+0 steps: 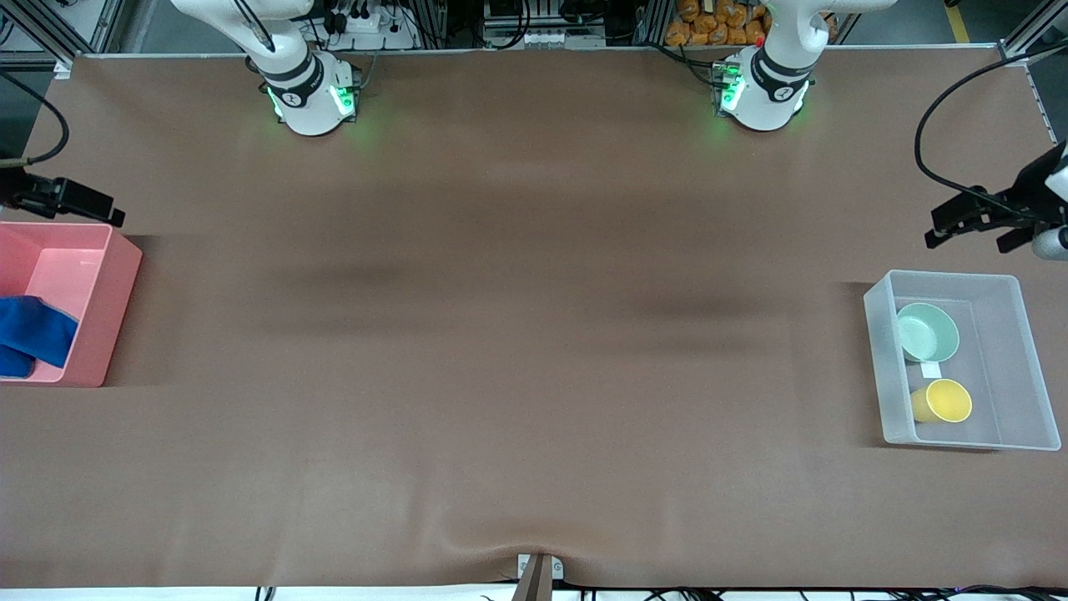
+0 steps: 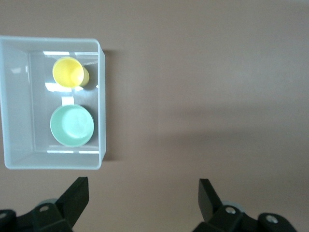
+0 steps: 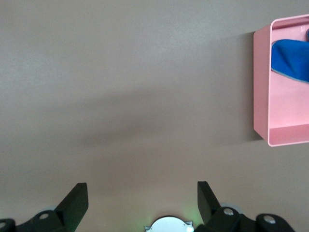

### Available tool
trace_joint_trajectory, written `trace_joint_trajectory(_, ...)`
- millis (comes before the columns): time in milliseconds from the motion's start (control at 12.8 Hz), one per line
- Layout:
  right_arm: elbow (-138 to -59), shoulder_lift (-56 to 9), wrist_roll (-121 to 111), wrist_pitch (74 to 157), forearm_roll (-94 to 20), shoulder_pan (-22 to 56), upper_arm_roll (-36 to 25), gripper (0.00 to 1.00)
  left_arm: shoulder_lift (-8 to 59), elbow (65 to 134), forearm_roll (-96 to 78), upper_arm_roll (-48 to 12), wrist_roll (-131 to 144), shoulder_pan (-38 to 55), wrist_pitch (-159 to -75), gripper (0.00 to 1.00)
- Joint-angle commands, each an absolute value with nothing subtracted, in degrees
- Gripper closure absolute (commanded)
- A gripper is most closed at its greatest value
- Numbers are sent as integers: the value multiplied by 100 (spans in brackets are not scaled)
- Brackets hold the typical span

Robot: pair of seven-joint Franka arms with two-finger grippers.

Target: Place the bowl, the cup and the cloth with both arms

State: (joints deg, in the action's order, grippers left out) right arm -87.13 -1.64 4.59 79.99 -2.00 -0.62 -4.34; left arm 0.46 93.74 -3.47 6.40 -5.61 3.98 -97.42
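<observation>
**Fingers spread and empty, all things in the bins**

The fingers (image 2: 77, 195) of the left gripper (image 2: 143, 198) are spread wide and hold nothing; it hangs at the right edge of the front frame, over the brown worktop (image 1: 517, 334). The right gripper (image 3: 142, 198), at the left edge, also has its fingers (image 3: 76, 198) spread and empty.

The small pale mint green bowl (image 1: 928, 331) and the plain yellow cup (image 1: 943, 401) sit in the clear plastic bin (image 1: 1022, 367), lower right. The royal-blue fabric cloth (image 1: 33, 334) lies in the pink plastic bin (image 1: 117, 300), left middle.
</observation>
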Motion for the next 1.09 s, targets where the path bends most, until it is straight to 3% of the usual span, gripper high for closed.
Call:
trace_joint_trajectory(0,-8903,166,589,7849,-334,-298,-308,0,290,8930,-299,572,-545,387,-9642,0)
trace_joint_trajectory(391,-8851,193,510,7778,-264,-325,-272,0,237,8930,-299,273,-449,369,-9624,0)
trace_joint_trajectory(1016,-8781,150,536,7972,-360,-325,-290,0,290,8868,-290,272,-351,369,-9624,0)
